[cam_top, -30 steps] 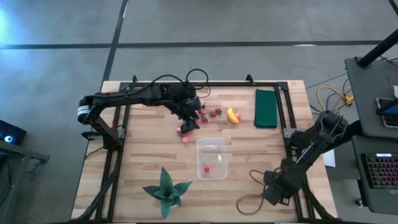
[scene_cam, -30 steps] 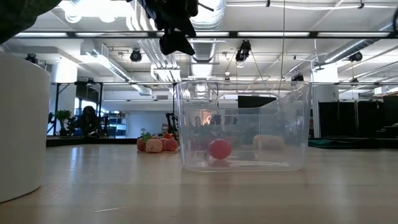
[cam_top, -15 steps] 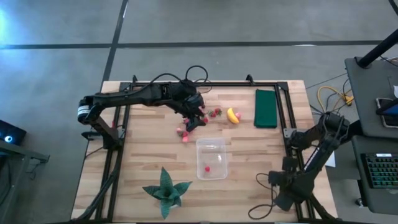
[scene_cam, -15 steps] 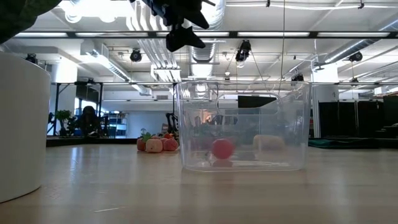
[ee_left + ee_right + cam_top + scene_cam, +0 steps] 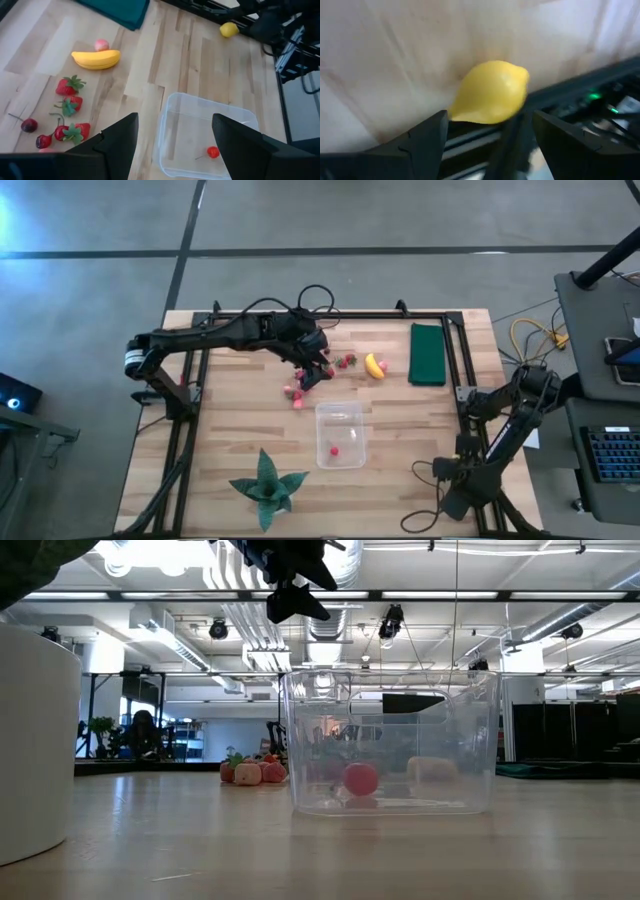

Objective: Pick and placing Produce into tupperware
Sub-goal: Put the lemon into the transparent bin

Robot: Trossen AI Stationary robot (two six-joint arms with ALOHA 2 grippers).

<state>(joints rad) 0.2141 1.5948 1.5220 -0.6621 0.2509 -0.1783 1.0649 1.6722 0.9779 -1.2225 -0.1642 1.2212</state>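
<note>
The clear tupperware [image 5: 340,435] [image 5: 390,740] [image 5: 210,135] stands mid-table with one small red piece [image 5: 361,778] on its floor. Strawberry pieces [image 5: 335,363] [image 5: 67,107] and the banana [image 5: 374,366] [image 5: 96,58] lie on the wood beyond it. My left gripper [image 5: 314,374] [image 5: 172,150] hovers open and empty above the table, between the strawberries and the tupperware. The yellow lemon [image 5: 490,92] [image 5: 229,30] lies on the table by the right-hand frame rail. My right gripper [image 5: 447,472] [image 5: 490,120] is open, with one finger on either side of the lemon. My right gripper has the lemon [image 5: 470,107] between its open fingers, coming at it low over the table. The lemon's end lies close to one finger [image 5: 427,137]; whether they touch, I cannot tell.
A dark green flat cloth [image 5: 428,353] lies at the far right. A green spiky plant [image 5: 268,485] stands at the near left; its white pot [image 5: 35,740] fills the low view's left. Black frame rails [image 5: 465,370] border the table. Bare wood lies around the tupperware.
My left gripper has moved a little toward the far right, off the pink pieces and toward the strawberries. My right arm has lowered its gripper toward the table. The red piece in the tupperware has rolled slightly sideways.
</note>
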